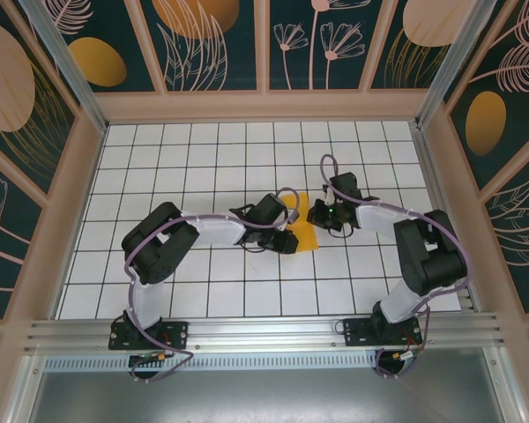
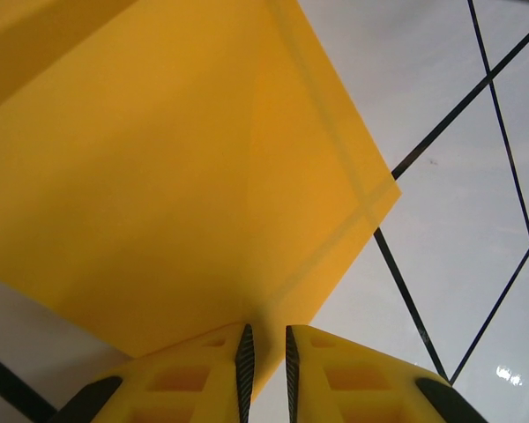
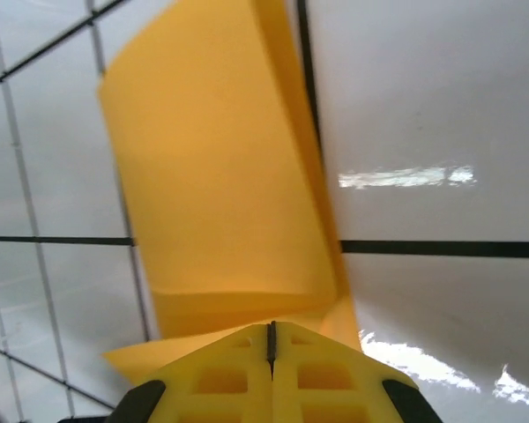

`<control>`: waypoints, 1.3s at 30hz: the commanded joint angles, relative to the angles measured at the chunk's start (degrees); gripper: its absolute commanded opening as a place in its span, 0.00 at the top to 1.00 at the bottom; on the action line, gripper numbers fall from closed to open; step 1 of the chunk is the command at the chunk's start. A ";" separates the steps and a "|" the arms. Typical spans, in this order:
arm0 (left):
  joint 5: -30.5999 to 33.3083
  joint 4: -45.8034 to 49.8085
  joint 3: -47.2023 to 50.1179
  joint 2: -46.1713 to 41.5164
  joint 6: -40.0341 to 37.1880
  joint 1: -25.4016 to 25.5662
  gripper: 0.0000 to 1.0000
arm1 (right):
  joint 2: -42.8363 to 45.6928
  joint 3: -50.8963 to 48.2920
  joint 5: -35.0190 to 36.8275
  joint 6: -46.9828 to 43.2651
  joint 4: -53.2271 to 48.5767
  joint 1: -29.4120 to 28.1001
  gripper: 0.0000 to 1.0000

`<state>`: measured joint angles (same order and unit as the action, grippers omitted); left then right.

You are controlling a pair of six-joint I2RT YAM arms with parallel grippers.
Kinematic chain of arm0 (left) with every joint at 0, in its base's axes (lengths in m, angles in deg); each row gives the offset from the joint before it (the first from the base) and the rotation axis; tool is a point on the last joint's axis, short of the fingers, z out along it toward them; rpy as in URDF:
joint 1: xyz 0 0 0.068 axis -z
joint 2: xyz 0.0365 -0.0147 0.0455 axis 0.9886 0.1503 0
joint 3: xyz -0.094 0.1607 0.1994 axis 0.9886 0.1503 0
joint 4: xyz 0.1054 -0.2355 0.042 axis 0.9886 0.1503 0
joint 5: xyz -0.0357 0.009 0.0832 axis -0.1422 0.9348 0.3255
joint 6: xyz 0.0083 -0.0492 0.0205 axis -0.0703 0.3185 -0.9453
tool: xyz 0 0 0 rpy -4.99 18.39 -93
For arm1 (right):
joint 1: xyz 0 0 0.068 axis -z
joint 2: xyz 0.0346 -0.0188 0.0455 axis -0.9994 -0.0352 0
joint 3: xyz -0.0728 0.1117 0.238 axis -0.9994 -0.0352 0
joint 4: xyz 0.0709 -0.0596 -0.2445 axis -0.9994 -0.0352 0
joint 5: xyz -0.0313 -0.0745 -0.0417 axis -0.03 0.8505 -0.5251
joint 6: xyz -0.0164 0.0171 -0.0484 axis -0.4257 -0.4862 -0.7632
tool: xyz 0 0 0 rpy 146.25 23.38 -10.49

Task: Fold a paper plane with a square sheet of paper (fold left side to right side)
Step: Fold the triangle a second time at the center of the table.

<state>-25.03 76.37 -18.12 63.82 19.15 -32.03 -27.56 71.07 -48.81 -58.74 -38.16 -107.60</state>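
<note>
Top external view: both arms reached inward over the middle of the white gridded table (image 1: 203, 159). The left hand (image 1: 288, 240) and right hand (image 1: 317, 214) sat close together. Between them lay the square sheet of paper (image 1: 306, 236), bright orange, partly hidden under both wrists. A small piece of it showed above the left wrist, and a larger piece below the right hand.

Left wrist view: the left hand (image 2: 266, 342) pointed at the sheet (image 2: 185, 176), its yellow fingers (image 2: 203, 370) at the bottom of frame.
- Jaws stood narrow, with a thin slit between the dark pads.
- One corner of the sheet ran down to the slit, and orange showed in the gap.
- Could not tell whether that corner was pinched or simply lay beneath the tips.
- A faint grid line showing through the paper ran parallel to the sheet's right edge.
- A darker band crossed the upper left of the sheet.
- Black grid lines ran across the table (image 2: 476, 264) to the right.

Right wrist view: the right hand (image 3: 271, 330) was closed, pads pressed together with only a hairline seam between them.
- The sheet (image 3: 220, 176) curved away from the fingertips in more than one layer.
- Its near edge met the tips and spread out on both sides of them, so the sheet looked pinched there.
- Glare streaked the table (image 3: 423, 106) to the right of the sheet.
</note>
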 commanded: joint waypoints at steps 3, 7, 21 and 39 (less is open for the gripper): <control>1.20 2.17 3.21 0.74 0.04 0.16 0.79 | 3.51 -3.95 -5.18 3.47 0.13 -2.00 0.96; 1.38 1.81 3.58 0.76 0.26 0.24 0.79 | 1.44 -5.33 -5.50 6.71 4.30 -4.82 0.97; 2.08 1.62 5.36 -0.15 1.18 0.25 0.80 | -4.92 -2.15 1.39 4.24 2.21 -7.32 0.97; 1.91 1.45 10.13 -2.21 1.57 0.25 0.80 | -9.11 2.96 4.41 -3.92 -0.60 1.58 0.96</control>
<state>-24.38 68.04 -11.49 61.27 19.65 -32.01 -34.27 72.93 -49.07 -60.49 -37.81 -107.29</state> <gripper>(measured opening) 0.196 0.057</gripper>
